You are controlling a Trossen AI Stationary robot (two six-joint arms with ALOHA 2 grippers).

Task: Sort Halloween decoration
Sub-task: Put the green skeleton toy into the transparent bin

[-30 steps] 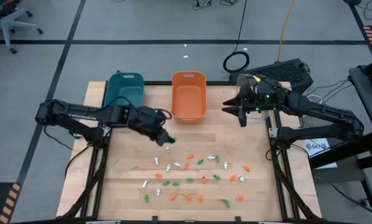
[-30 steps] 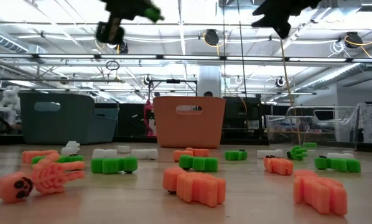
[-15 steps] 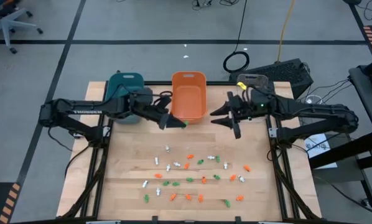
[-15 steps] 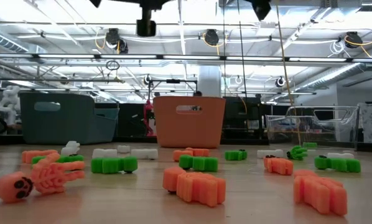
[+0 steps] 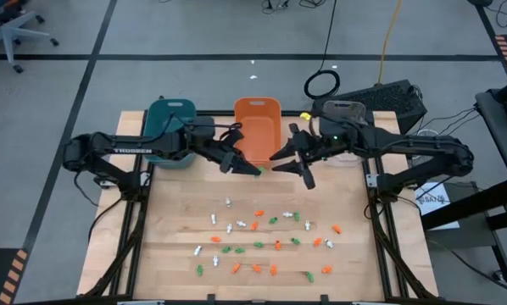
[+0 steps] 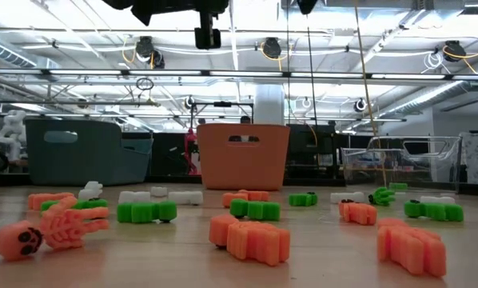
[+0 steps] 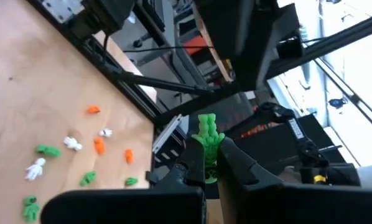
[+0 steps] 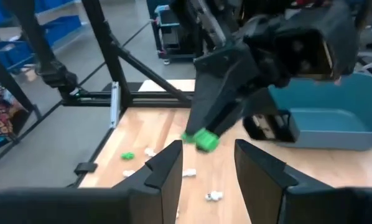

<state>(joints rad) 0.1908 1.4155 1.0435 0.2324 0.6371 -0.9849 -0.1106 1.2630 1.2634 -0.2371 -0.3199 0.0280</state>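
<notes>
A handover between the arms looks to be the step in hand. The left tool (image 5: 243,166) is held above the surface just in front of the orange bin (image 5: 258,129), its fingers pinched shut on a green trinket (image 7: 208,134) that stands up out of the tips. The right tool (image 5: 289,164) faces it from the right, close but apart, its two fingers spread with nothing between them; in its own wrist view the green piece hangs just beyond the gap. The rest of the Halloween decoration (image 5: 262,237), small orange, white and green pieces, lies scattered over the near half of the surface, well apart from the bins. The teal bin (image 5: 170,121) sits at the far left, under the left arm, and a clear bin (image 5: 345,114) at the far right, partly hidden by the right arm. Next, I judge, the right tool must ease forward until the trinket sits between its fingers, close on the part that shows, and only then may the left let go; the piece is tiny, so a slight misalignment could knock it free.
</notes>
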